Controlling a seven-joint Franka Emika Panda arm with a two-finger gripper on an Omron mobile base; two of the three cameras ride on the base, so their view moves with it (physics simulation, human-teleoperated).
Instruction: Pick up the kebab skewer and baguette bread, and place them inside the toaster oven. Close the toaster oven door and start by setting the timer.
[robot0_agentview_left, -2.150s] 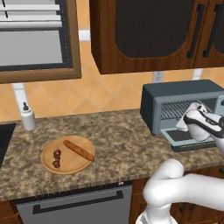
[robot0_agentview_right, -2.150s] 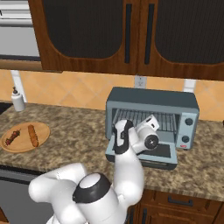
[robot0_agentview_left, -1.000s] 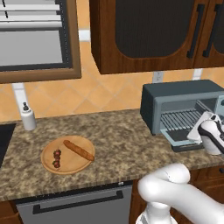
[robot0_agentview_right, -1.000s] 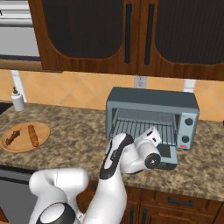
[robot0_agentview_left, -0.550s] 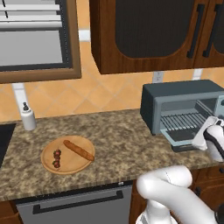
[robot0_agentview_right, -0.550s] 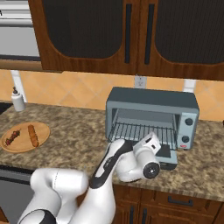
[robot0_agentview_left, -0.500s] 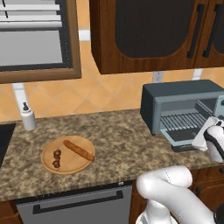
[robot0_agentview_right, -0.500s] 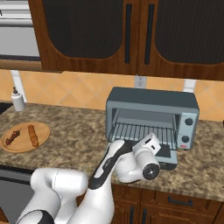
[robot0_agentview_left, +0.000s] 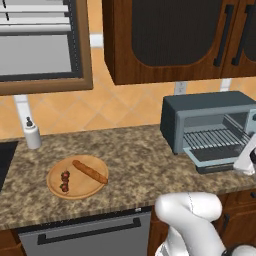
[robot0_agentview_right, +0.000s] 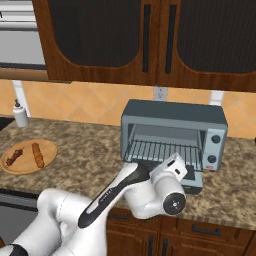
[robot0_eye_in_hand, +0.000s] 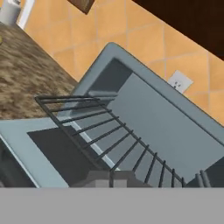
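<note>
A: Where's the food?

B: Kebab skewer (robot0_agentview_left: 64, 181) & baguette bread (robot0_agentview_left: 90, 171) both on the round wooden board (robot0_agentview_left: 56, 189), far left of the counter, well apart from the toaster oven (robot0_agentview_right: 172, 136). Skewer lies just left of the loaf. Neither picked up yet.

A: And the oven?

B: Toaster oven door (robot0_agentview_left: 216, 156) is down flat, wire rack (robot0_agentview_right: 160, 151) pulled partway out over it. Knobs (robot0_agentview_right: 215, 139) on the right front side.

A: Arm?

B: Gripper (robot0_eye_in_hand: 109, 180) sits low at the front edge of the rack/door, hand cam looks straight into the cavity. Jaws pinched right together, tips dark at the bottom of that view. Can't tell if they're nipping the rack's front wire or nothing at all.

A: So which step?

B: My read: prep stage, oven opened & rack drawn out, food transfer not begun. Next likely needs the jaws to let go, arm to swing well left to the board, come down on the skewer or loaf across its narrow width. Skewer's thin, so easy to miss; loaf is long, so grab near mid-length or it'll tip.

A: Surroundings?

B: Speckled brown granite counter (robot0_agentview_left: 140, 160), orange tile backsplash, dark wood cabinets (robot0_agentview_right: 150, 40) above, wall outlet (robot0_agentview_right: 160, 93) behind the oven, small white bottle (robot0_agentview_left: 32, 135) at the far left back, dishwasher front (robot0_agentview_left: 85, 235) below the board.
</note>
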